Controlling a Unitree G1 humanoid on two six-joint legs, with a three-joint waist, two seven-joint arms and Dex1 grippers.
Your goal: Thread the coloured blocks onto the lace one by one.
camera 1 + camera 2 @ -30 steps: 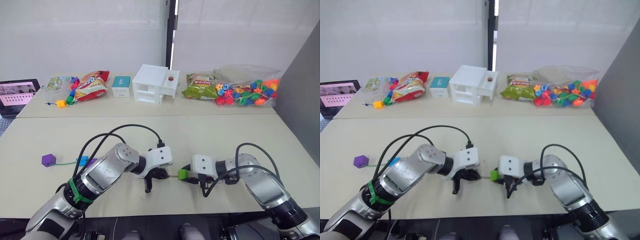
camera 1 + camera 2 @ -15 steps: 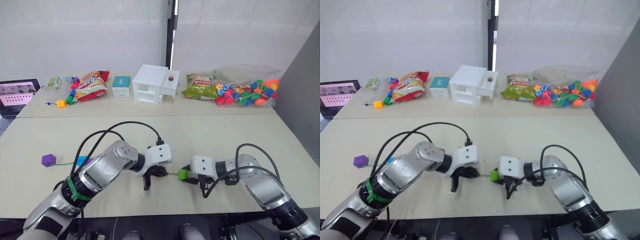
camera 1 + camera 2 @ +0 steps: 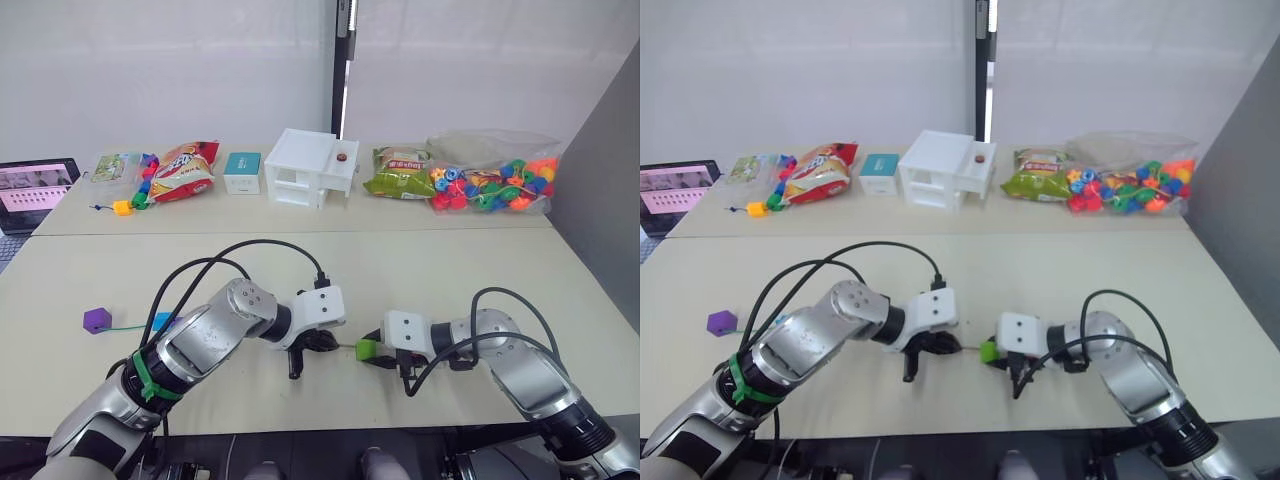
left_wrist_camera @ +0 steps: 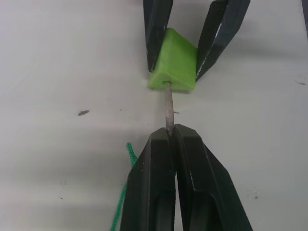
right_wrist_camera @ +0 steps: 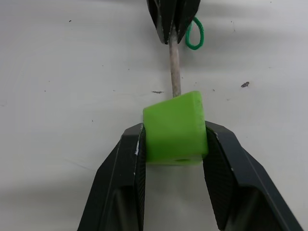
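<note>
Two grippers meet tip to tip: the left gripper point(image 4: 169, 139) pinches the lace tip point(image 4: 168, 108), pointing straight into the light green block point(image 5: 174, 127) clamped by the right gripper point(image 5: 174, 144).

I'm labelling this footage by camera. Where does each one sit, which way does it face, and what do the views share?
Left and right eye views: on the head, looking forward and down over both arms and the table.
Left wrist view: along the left gripper, shut on the lace tip.
Right wrist view: along the right gripper, shut on the light green block.
Both wrist views share the block, the tip and the opposite gripper.
</note>
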